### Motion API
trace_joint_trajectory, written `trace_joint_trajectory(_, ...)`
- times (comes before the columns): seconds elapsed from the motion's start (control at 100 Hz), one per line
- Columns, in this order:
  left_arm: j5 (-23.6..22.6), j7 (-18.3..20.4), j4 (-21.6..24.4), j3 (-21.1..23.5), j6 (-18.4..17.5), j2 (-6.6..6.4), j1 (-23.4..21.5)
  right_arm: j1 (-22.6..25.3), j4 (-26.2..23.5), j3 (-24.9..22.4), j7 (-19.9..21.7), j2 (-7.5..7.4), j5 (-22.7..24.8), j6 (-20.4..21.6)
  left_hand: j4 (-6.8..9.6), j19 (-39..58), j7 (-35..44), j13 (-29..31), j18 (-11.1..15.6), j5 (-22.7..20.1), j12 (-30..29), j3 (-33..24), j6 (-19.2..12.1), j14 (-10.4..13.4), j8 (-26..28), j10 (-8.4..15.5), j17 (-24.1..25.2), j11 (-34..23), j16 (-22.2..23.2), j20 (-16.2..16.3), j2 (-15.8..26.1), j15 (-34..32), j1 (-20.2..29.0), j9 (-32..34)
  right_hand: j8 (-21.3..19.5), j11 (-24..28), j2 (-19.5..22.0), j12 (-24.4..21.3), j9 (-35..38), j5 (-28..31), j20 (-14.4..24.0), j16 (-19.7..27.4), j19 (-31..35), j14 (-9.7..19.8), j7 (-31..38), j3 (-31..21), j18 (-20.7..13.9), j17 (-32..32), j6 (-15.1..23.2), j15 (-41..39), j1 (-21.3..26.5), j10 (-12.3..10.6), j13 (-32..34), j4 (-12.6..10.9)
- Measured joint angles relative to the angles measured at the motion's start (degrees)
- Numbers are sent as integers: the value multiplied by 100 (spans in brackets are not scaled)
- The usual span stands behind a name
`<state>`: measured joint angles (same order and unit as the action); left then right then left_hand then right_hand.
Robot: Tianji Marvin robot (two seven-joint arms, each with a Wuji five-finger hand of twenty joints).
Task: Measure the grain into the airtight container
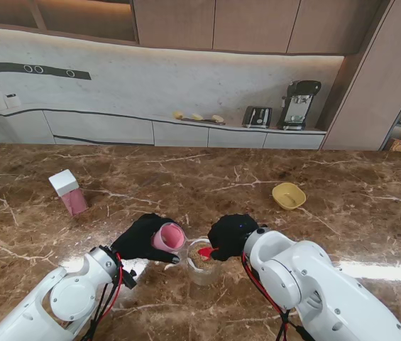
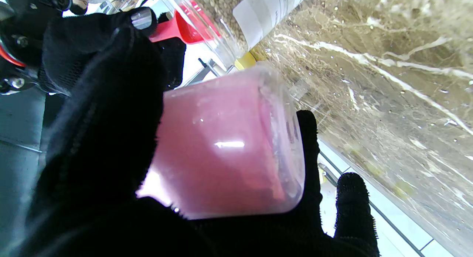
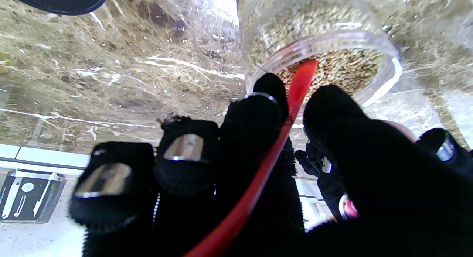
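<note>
Open marble (image 1: 207,170) beyond yellow bowl (image 1: 289,195), seemingly.

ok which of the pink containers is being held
The lidless pink container in the left robot hand; the other pink one, white-lidded, stands alone farther left.

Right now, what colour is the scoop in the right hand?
Red. The scoop, held by the right hand, shows best in the right wrist view.

Our black-gloved left hand (image 1: 143,238) grips part open; our black-gloved right hand (image 1: 231,236) pinches closed just beside it, arms bent inward.
</note>
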<state>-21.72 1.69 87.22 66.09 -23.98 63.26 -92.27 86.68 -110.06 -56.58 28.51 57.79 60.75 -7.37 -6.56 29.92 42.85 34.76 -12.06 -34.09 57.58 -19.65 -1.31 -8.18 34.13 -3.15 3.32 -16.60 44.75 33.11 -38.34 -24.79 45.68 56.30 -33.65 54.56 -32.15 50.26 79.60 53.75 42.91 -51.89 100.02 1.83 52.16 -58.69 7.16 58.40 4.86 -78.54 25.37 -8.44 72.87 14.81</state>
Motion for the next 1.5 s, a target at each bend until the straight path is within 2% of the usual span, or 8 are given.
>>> trace_joint_trajectory(0.33,3,-5,2,-1,2,0,-5,64,46,0,-428,12,110,274,0,0,0,0,0,0,1,0,0,0,0,0,0,0,0,0,0,0,0,0,-114,-796,-32,-364,1,-78,75,144,-136,-269,286,-359,98,-248,46,496,125,251,0,0)
trace_joint_trajectory(0.55,4,-18,2,-1,0,1,-5,106,35,-24,-488,32,221,361,0,-2,0,0,0,0,1,0,0,0,0,0,0,0,0,0,0,0,0,0,-153,-518,-210,-365,27,-48,130,143,-138,-277,417,-445,118,-45,46,244,120,268,0,0)
trace_joint_trajectory(0.72,0,-30,2,3,-3,2,-5,192,60,-66,-833,66,413,348,0,-2,0,0,0,0,1,0,0,0,0,0,0,0,0,0,0,0,0,0,210,-889,-217,-374,17,-76,130,141,-214,-240,99,-450,-11,-377,86,723,-274,254,-1,0)
trace_joint_trajectory(0.83,-1,-30,-1,8,-3,2,-6,246,40,-138,-773,76,573,395,0,-2,0,0,0,0,1,0,0,0,0,0,0,0,0,0,0,0,0,1,-170,-1252,-31,-233,-348,-168,265,141,-445,-223,-614,-145,-160,-901,153,1189,-646,229,-225,-10)
trace_joint_trajectory(1.03,-3,-48,-16,4,-7,4,-1,333,-9,-213,-847,78,759,399,0,-3,0,0,0,0,2,0,0,0,0,0,0,0,0,0,0,0,0,1,-925,-1536,214,-159,-1281,-498,498,71,-1009,-173,-1613,409,-304,-1837,157,1743,-973,237,-1234,-657)
trace_joint_trajectory(1.17,-2,-49,-24,2,-12,5,3,424,-55,-286,-912,92,951,355,0,-3,0,0,0,-1,2,0,0,0,0,0,0,0,0,0,-1,1,0,1,-1114,-1923,279,-239,-2133,-931,567,82,-1730,-98,-1978,806,-375,-2476,157,2499,-973,237,-2002,-661)
trace_joint_trajectory(1.36,0,-49,-30,-1,-15,5,9,479,-354,-291,58,91,1145,-162,0,-3,0,0,0,-1,2,0,0,0,0,0,0,0,0,0,-1,1,0,1,-1171,-2555,494,-905,-2338,-886,579,745,-2312,-103,-2170,1670,-366,-2629,11,3506,-1064,380,-2140,-838)
trace_joint_trajectory(1.5,0,-51,-37,-6,-22,6,17,445,-386,-232,314,80,1234,-314,0,-3,0,0,0,-1,3,0,0,0,0,0,0,0,0,0,-1,1,0,1,-1171,-2632,553,-1061,-2310,-913,576,887,-2383,-149,-2173,1898,-363,-2401,-55,3708,-1117,429,-2126,-888)
